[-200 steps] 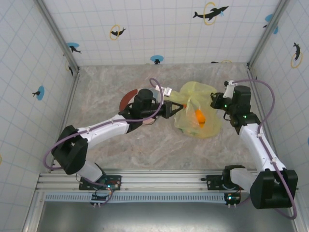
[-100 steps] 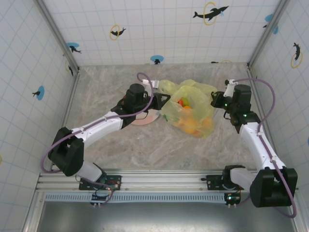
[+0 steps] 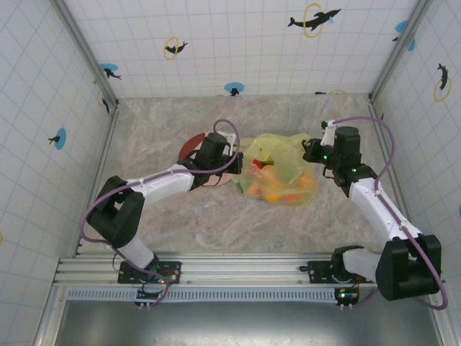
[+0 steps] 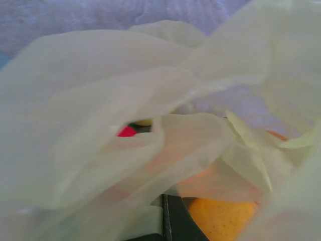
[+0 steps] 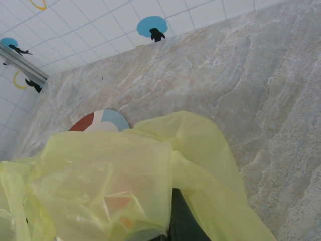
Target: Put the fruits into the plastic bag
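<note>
The plastic bag [image 3: 282, 167] is lying between your left hand [image 3: 236, 164] and right hand [image 3: 311, 150], with the fruits [image 3: 277, 192] showing inside. Its film is covering both hands, and both are shut. It is likely handling limp and slippery; be pinching the bunched rim.

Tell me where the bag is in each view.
Top: bag just right of centre.
Left wrist: bag close up, folds across the middle.
Right wrist: bag lower left.
Landmark: plate, left of the bag on top, behind it on right wrist.
</note>
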